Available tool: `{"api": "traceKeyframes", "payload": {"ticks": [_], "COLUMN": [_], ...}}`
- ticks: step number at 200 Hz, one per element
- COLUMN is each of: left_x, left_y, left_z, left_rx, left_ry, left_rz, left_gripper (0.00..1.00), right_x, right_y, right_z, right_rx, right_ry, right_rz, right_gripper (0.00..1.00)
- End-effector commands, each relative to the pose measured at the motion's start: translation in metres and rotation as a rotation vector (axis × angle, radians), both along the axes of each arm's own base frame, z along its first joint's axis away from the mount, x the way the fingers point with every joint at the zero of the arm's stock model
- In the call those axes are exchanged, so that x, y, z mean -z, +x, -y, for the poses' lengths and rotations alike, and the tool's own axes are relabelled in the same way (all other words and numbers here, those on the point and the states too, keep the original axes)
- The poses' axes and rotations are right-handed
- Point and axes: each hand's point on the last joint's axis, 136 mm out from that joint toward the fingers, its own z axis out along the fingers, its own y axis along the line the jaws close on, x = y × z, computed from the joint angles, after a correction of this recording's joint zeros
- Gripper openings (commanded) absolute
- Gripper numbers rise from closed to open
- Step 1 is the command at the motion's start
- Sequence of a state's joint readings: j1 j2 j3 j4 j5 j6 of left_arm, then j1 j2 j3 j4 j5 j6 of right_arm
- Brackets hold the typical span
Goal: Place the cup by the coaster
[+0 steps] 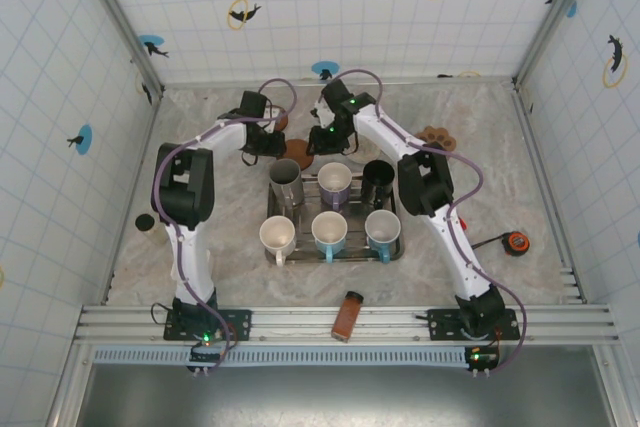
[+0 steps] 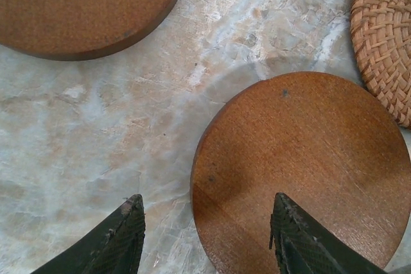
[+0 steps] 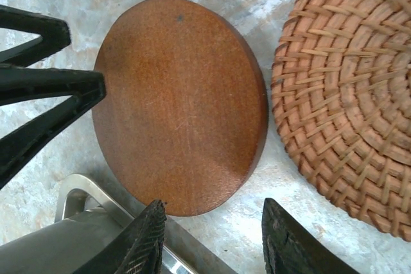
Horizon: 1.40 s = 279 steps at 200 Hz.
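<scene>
Top cam: steel cup (image 1: 286,179) upright in tray's (image 1: 354,252) back-left corner, both arms reaching just past it. L wrist: left gripper (image 2: 205,239) spread, empty, straddling wooden coaster's (image 2: 302,171) edge. R wrist: right gripper (image 3: 215,242) spread, empty, over coaster's near rim, cup just beside.

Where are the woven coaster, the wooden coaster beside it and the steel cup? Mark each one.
woven coaster (image 3: 350,101), right wrist view, centre of the weave.
wooden coaster (image 3: 180,104), right wrist view, middle of its top face.
steel cup (image 1: 286,192), top external view, its body.
</scene>
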State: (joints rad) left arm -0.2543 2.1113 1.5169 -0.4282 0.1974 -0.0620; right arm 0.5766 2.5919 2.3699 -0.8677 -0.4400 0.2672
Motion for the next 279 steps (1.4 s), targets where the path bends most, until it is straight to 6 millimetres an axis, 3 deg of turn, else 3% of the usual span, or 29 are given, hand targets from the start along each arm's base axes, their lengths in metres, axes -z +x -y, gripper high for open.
{"api": "traceKeyframes", "payload": {"ticks": [1, 100, 185, 279], "left_x": [0.007, 0.019, 0.024, 0.042], "left_y": [0.005, 0.002, 0.002, -0.004], "left_z": [0.003, 0.008, 0.012, 0.007], "left_rx": [0.003, 0.014, 0.018, -0.034], "left_ry": [-0.042, -0.099, -0.123, -0.149], "left_rz": [-0.005, -0.03, -0.044, -0.099], "left_gripper": [0.54, 0.52, 0.51, 0.46], "right_x": [0.001, 0.02, 0.036, 0.054], "right_y": [-0.01, -0.023, -0.024, -0.025], "right_z": [-0.007, -0.014, -0.003, -0.016], "right_rx": [-0.02, -0.038, -0.019, -0.004], "right_ry": [0.019, 0.022, -0.026, 0.02], "right_rz": [-0.03, -0.088, -0.113, -0.165], "right_gripper": [0.43, 0.42, 0.41, 0.4]}}
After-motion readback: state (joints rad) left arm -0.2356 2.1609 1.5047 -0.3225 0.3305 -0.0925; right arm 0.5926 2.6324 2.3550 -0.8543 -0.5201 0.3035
